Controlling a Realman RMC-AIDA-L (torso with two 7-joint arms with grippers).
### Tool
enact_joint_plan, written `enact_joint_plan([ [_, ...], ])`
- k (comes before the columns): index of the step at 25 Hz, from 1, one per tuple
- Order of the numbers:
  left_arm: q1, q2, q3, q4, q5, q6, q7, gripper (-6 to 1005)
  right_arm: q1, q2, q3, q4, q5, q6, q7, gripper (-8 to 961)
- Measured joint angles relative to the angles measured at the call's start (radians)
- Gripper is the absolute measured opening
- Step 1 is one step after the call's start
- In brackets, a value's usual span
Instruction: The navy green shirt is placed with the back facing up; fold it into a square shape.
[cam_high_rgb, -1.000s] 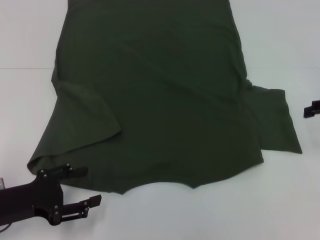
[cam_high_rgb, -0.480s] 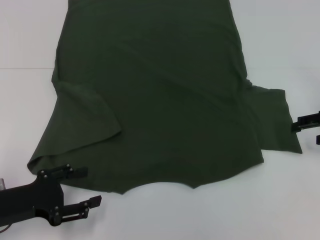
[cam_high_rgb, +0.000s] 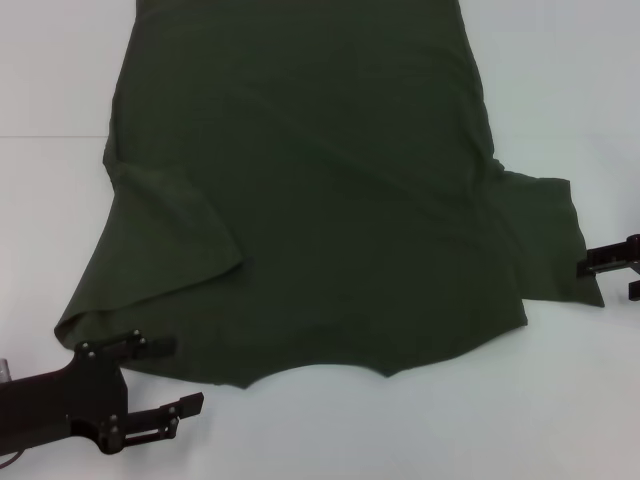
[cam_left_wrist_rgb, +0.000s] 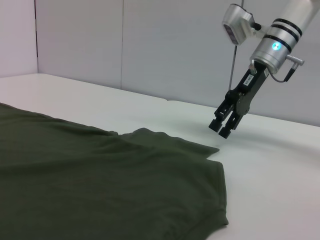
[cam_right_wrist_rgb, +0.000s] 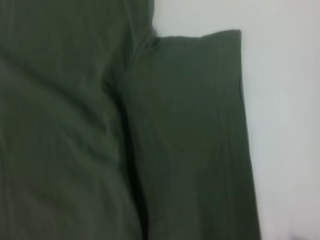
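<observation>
Head view: the navy green shirt (cam_high_rgb: 310, 190) is spread across the white table (cam_high_rgb: 560, 80), filling the field from 12 o'clock down to a curved neckline near 6 o'clock. One short sleeve (cam_high_rgb: 165, 250) is seen lying doubled over the body at 8 o'clock; the other sleeve (cam_high_rgb: 548, 240) is laid flat outward at 3 o'clock. The left gripper (cam_high_rgb: 165, 385) is stationed at 7 o'clock, just off the shirt's near corner, its two fingers spread wide with nothing between them. The right gripper (cam_high_rgb: 608, 265) is found at 3 o'clock, at the outer hem of the flat sleeve; contact with the cloth cannot be confirmed. Left wrist view: the shirt (cam_left_wrist_rgb: 100, 185) is observed lying low on the table (cam_left_wrist_rgb: 280, 190), and the right gripper (cam_left_wrist_rgb: 223, 125) is seen across it, held above the table just beyond the sleeve tip, with fingers set wide apart and nothing held. Right wrist view: the flat sleeve (cam_right_wrist_rgb: 195, 130) and the armpit seam are recorded beside bare table (cam_right_wrist_rgb: 285, 100); no fingers are shown. Assessment: the sleeve-folding step is judged to be in hand, one sleeve being in and one out. The next move is judged to call for the right gripper to be lowered onto the sleeve hem and the sleeve carried inward over the body.
</observation>
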Motion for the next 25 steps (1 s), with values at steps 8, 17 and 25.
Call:
enact_joint_plan([
  [8, 0.001, 0.0, 0.0, 0.0, 0.0, 0.001, 0.0, 778, 0.006, 0.006, -0.007, 0.015, -0.008, 0.021, -0.005, 915],
  [17, 0.0, 0.0, -0.003, 0.0, 0.0, -0.001, 0.0, 778, 0.01, 0.017, -0.027, 0.015, -0.009, 0.042, -0.005, 915],
  [25, -0.002, 0.0, -0.003, 0.0, 0.0, -0.005, 0.0, 778, 0.011, 0.027, -0.048, 0.015, -0.009, 0.053, -0.006, 915],
])
